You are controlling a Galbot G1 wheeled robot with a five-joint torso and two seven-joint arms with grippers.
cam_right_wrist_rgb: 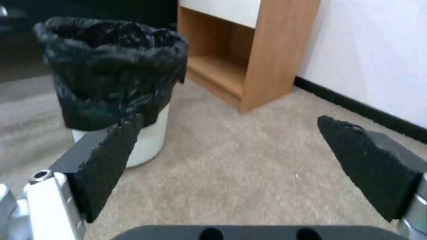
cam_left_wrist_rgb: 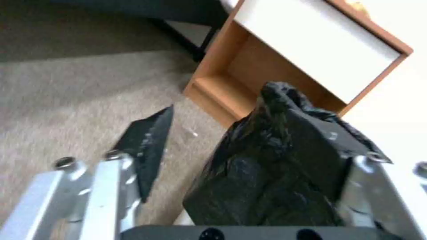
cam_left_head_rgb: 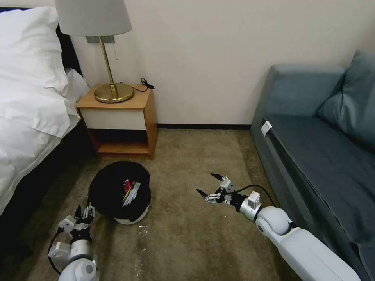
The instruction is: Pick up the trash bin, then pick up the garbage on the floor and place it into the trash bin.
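- I see the trash bin (cam_left_head_rgb: 121, 195) standing upright on the carpet (cam_left_head_rgb: 187, 242) in front of a wooden nightstand (cam_left_head_rgb: 119, 117), between a bed (cam_left_head_rgb: 27, 117) on my left and a blue sofa (cam_left_head_rgb: 312, 148) on my right.
- Its crinkled black bag (cam_right_wrist_rgb: 111, 66) drapes over the rim, and the white body shows only at the base.
- Litter already sits inside the bin: I can make out a red-and-white packet (cam_left_head_rgb: 131, 189) near the top.
- A few small clear scraps (cam_left_head_rgb: 142, 230) lie on the carpet just in front of the bin; I cannot tell what they are.
- My left end effector (cam_left_head_rgb: 84, 214) is at the bin's near-left side. Its fingers are spread apart, with the bagged rim lying between them in the left wrist view, not yet pinched.
- My right end effector (cam_left_head_rgb: 211, 186) hovers low over bare carpet, well to the right of the bin, fingers released wide and holding nothing.
- I judge the left arm far nearer: the bin lies straight ahead of it, its long axis vertical.
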